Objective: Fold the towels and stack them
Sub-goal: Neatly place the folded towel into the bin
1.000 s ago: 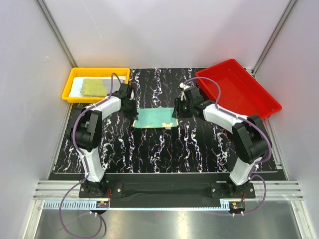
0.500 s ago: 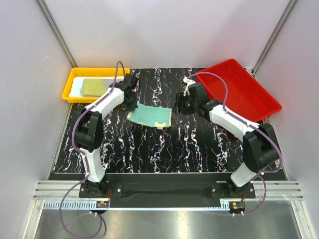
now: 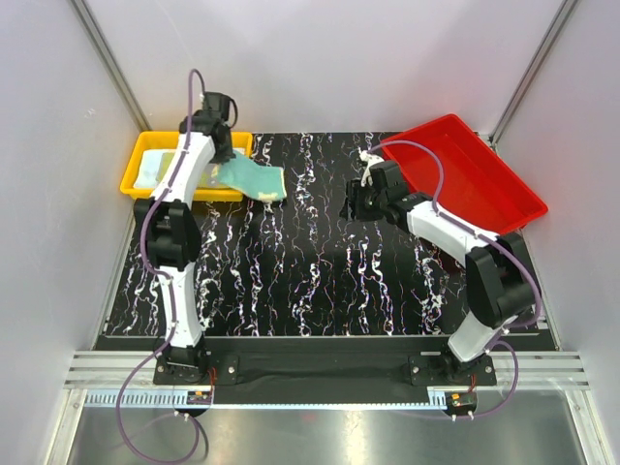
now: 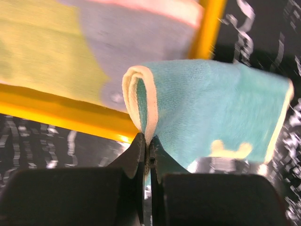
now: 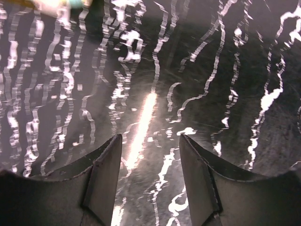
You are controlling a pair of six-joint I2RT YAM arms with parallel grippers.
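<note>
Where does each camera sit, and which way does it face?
Top external: above, behind the bases, looking down on table, yellow tray, red tray; left arm, right arm show.
Left wrist: looks past the shut left gripper pinching the teal towel.
Right wrist: looks down at the table through the open right gripper.
Shared: top and left wrist both show the teal towel and yellow tray.

Bright, even light falls from overhead, so the pale walls look flat and shadows under the arms stay faint. The glossy black table [image 5: 143,122] throws back a white streak of glare in the right wrist view. Close to the left wrist, the teal towel [image 4: 211,108] and the yellow bin [image 4: 47,107] are smeared and soft (the left gripper [image 4: 146,141] is nearly a silhouette).
</note>
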